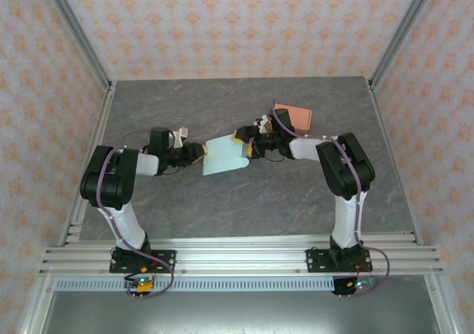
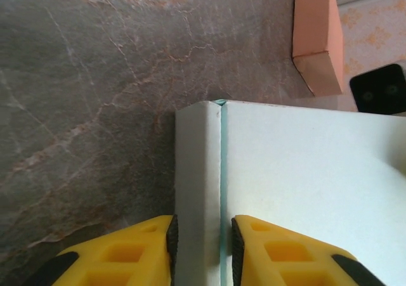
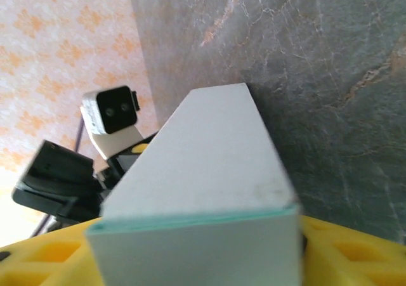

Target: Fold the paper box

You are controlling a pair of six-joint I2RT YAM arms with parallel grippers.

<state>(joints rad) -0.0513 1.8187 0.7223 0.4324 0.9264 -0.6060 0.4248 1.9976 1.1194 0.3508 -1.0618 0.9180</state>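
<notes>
Roughly midway, by the look of it: the paper box (image 1: 224, 156) sits near the middle of the table (image 1: 222, 215), spanned between the 2 arms. The left gripper (image 1: 197, 154) is at its left end and the right gripper (image 1: 246, 143) at its right end.

In the left wrist view, the yellow fingers (image 2: 130, 254) straddle 1 narrow side strip, already creased up from the broad panel. Whether they pinch it or merely bracket it, I cannot tell.

In the right wrist view, the right jaws stand open around the box end, which reads as a squared tube.

So the body looks formed. The ends appear unclosed, and flaps are probably left to tuck. An orange box (image 1: 295, 116) lies beyond, just behind the right gripper.
</notes>
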